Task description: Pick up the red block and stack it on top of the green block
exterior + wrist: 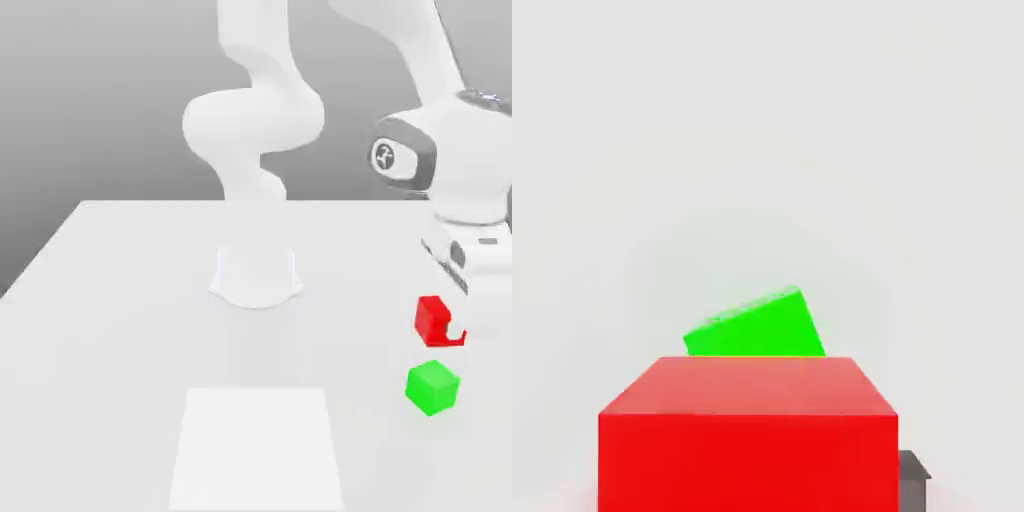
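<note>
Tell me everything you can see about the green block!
The bright green cube looks plain and smooth, with flat faces and straight edges. It sits on the pale, smooth table, turned so a corner points forward in the exterior view. Nothing is stacked on it, and the bright red cube isn't touching it.

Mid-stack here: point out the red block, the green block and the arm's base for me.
Red block (748, 462): hand view, on its large bright face.
Green block (433, 388): exterior view, middle of the cube.
Arm's base (256, 278): exterior view, on its lower body above the table.
</note>
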